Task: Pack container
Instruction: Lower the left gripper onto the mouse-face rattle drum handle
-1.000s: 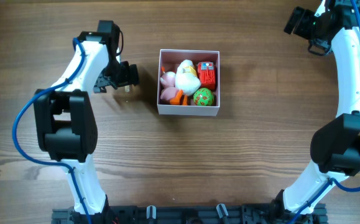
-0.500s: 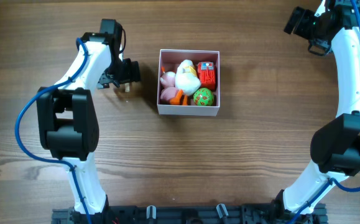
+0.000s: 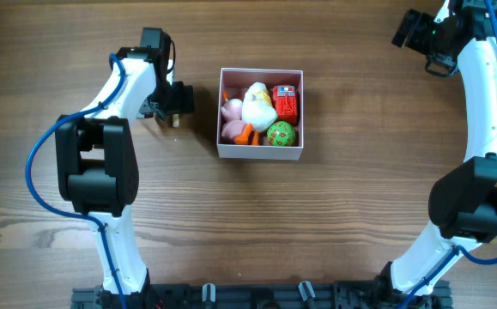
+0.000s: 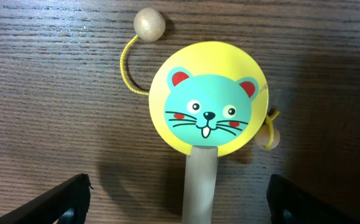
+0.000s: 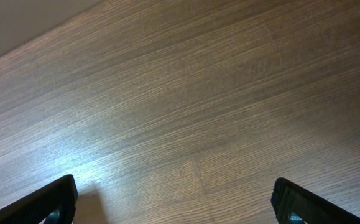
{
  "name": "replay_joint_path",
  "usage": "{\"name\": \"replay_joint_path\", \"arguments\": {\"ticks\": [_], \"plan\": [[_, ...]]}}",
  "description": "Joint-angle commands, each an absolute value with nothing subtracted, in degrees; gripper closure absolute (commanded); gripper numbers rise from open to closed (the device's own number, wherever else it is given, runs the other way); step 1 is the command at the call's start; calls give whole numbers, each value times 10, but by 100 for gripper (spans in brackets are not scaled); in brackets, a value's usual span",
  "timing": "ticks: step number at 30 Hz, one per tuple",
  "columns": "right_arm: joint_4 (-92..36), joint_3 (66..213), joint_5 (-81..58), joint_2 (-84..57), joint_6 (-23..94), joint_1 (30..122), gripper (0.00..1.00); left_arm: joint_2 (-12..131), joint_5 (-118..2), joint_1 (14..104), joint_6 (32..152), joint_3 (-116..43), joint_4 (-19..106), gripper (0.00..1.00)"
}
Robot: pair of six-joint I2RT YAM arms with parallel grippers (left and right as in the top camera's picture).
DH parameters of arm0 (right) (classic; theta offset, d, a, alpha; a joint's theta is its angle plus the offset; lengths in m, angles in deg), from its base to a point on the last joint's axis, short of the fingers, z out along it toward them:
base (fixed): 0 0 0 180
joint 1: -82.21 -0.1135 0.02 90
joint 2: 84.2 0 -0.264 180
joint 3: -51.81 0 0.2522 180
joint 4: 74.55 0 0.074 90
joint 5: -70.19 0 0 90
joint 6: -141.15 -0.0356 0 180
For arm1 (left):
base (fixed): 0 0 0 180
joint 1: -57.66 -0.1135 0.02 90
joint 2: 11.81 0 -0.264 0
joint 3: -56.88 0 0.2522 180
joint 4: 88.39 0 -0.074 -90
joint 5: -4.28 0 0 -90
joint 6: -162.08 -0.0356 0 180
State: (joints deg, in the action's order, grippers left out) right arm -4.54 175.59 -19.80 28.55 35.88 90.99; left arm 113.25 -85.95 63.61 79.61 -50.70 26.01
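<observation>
The container (image 3: 260,154) is a white-walled square box in the middle of the table, holding a pink toy (image 3: 230,112), a white duck (image 3: 257,106), a red toy (image 3: 286,101) and a green egg (image 3: 281,133). Left of it, my left gripper (image 3: 178,101) hovers low over a rattle drum. In the left wrist view the drum's yellow disc with a teal mouse face (image 4: 209,98) lies flat, and its wooden handle (image 4: 199,186) runs between my open left gripper (image 4: 176,183) without touching either finger. My right gripper (image 5: 173,183) is open over bare wood at the far right corner (image 3: 407,30).
The drum's two wooden beads on yellow strings lie beside the disc, one at the upper left (image 4: 148,24) and one at the right (image 4: 269,137). The left arm's body (image 3: 98,167) stands to the left of the container.
My left gripper has shifted slightly toward the far side of the table, staying over the drum. Its jaws have narrowed a little. The right arm and the container have not moved.
</observation>
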Motion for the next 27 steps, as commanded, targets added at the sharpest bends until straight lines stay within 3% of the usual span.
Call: {"name": "replay_joint_path", "arguments": {"ticks": [1, 27], "plan": [[-47, 1755, -191, 281, 360, 909, 0, 1138, -868, 638, 785, -506, 264, 9], [-47, 1755, -191, 281, 360, 909, 0, 1139, -890, 647, 785, -506, 249, 7]]}}
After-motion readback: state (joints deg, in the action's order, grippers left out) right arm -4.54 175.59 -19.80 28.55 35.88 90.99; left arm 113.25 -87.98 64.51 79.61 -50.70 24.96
